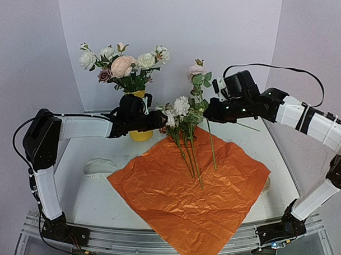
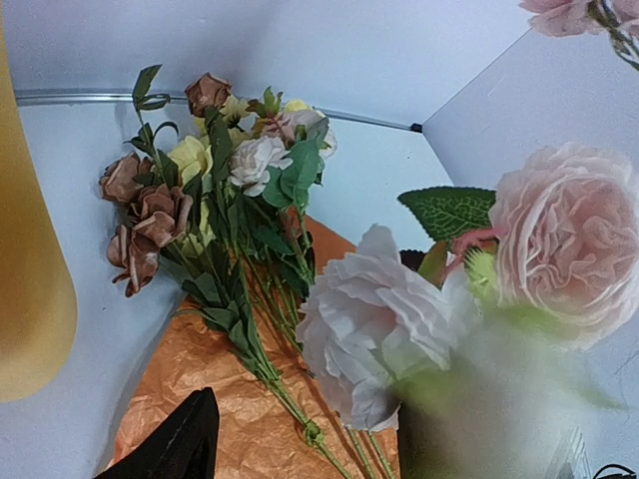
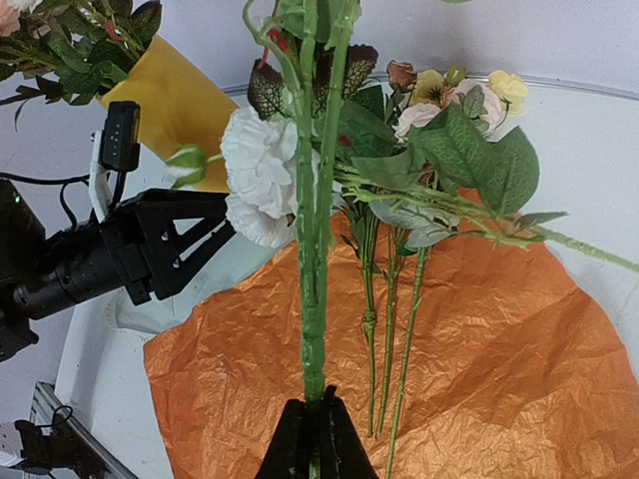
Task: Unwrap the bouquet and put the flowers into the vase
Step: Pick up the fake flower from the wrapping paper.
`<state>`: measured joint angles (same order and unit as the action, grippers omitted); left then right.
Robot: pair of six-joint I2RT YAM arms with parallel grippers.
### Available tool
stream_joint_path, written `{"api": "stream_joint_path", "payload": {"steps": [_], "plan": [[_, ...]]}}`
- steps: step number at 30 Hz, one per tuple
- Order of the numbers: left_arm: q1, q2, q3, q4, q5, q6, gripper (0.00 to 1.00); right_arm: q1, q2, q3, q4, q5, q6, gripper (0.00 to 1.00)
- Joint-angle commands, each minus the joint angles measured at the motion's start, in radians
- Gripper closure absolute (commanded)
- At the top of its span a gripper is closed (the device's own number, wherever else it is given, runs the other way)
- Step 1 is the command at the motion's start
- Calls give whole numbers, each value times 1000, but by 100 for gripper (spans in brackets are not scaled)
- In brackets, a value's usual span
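Note:
The bouquet is undone: its orange paper [image 1: 190,199] lies flat on the table. Small leafy flowers [image 1: 188,152] rest on it, with yellow, rust and white blooms [image 2: 200,190] toward the back. My right gripper [image 3: 319,424] is shut on thick green stems [image 3: 318,269] carrying a white bloom [image 1: 181,105] and a pink rose [image 1: 195,70], held above the paper. My left gripper [image 1: 159,121] stands open just left of that white bloom, nothing between its fingers [image 2: 180,444]. The yellow vase [image 1: 140,134] stands right behind the left gripper.
A big bunch of white and pink roses [image 1: 123,65] rises from the yellow vase. A crumpled whitish heap [image 1: 99,166] lies on the table left of the paper. White walls close the back and sides.

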<state>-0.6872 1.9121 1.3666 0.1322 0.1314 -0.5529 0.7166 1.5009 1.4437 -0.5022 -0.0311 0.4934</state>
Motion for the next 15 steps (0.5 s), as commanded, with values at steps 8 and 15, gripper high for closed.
{"api": "stream_joint_path", "payload": {"steps": [8, 15], "plan": [[32, 86, 143, 28, 54, -19, 37, 34, -46, 89, -62, -9, 0, 100], [37, 135, 195, 26, 72, -24, 37, 64, -97, -13, -64, -16, 51, 100]]}}
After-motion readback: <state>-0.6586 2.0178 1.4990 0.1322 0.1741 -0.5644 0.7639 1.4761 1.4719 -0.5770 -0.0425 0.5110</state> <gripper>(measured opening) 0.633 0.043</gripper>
